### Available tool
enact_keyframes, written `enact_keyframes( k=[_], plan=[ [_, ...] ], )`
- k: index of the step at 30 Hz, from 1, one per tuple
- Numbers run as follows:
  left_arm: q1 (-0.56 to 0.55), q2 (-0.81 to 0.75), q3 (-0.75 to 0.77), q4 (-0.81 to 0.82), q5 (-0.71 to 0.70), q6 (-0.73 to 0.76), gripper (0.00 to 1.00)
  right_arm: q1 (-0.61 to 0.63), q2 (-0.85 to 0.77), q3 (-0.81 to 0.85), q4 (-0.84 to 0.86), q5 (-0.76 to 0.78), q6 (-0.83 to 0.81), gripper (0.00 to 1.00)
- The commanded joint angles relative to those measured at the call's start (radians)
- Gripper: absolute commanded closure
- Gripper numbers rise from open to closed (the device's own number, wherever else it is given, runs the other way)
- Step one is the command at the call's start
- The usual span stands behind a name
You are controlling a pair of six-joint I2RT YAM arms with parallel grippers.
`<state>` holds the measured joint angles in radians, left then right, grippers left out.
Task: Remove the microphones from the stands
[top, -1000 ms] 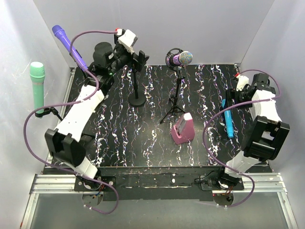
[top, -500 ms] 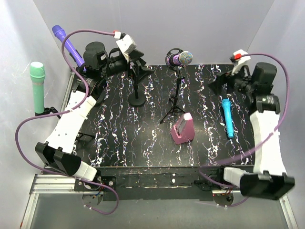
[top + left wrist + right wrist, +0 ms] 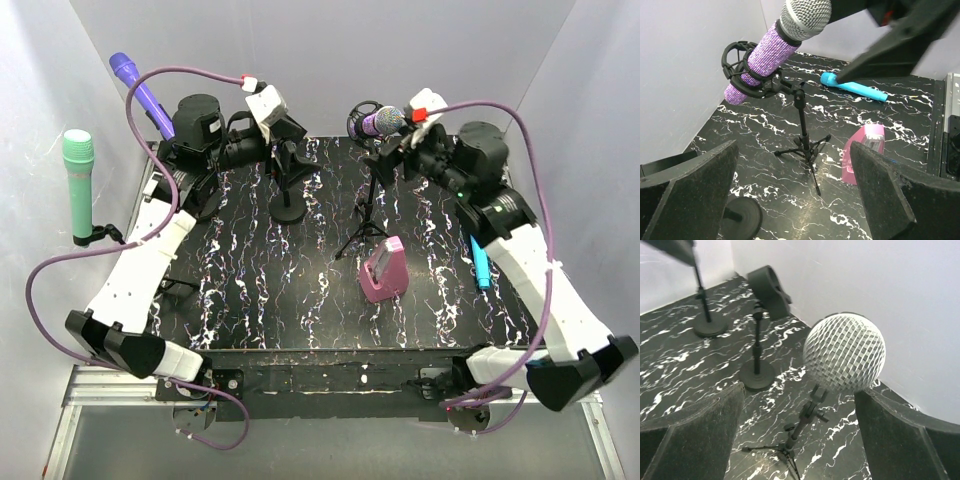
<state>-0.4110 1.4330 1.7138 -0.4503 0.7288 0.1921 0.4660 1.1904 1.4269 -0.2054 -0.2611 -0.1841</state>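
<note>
The microphone (image 3: 380,122), purple glitter with a silver mesh head, rests tilted in the clip of a black tripod stand (image 3: 366,215) at the back centre. My right gripper (image 3: 393,150) is open just right of and below the head, touching nothing. In the right wrist view the mesh head (image 3: 845,352) looms between and above the wide-apart fingers (image 3: 690,435), over the stand (image 3: 800,427). My left gripper (image 3: 290,150) is open beside a round-base stand (image 3: 289,195), left of the microphone. From the left wrist the microphone (image 3: 775,47) and tripod (image 3: 802,125) lie ahead, apart from the fingers (image 3: 900,200).
A cyan microphone (image 3: 480,262) lies on the table at the right. A pink case (image 3: 384,270) stands in front of the tripod. A green microphone (image 3: 78,180) and a purple one (image 3: 140,95) stand at the left wall. Purple cables loop over both arms.
My right arm has swung from the table's right side, away from the cyan microphone, to the glitter microphone's head. The left arm has edged slightly right.
</note>
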Motion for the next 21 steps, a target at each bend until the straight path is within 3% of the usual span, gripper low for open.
enact_keyframes(
  k=[1,11,17,21],
  plan=[
    [-0.018,-0.069,0.023,-0.053,-0.019,0.047,0.06,0.040,0.066,0.112,0.118,0.256,0.056,0.04],
    [-0.028,-0.071,0.012,-0.077,-0.028,0.073,0.06,0.077,0.141,0.147,0.155,0.367,0.106,0.08],
    [-0.032,-0.042,0.024,-0.074,-0.003,0.073,0.06,0.077,0.166,0.168,0.132,0.327,0.071,0.29],
    [-0.035,-0.016,0.049,-0.074,0.020,0.079,0.06,0.077,0.141,0.181,0.060,0.229,0.057,0.37]
  ],
)
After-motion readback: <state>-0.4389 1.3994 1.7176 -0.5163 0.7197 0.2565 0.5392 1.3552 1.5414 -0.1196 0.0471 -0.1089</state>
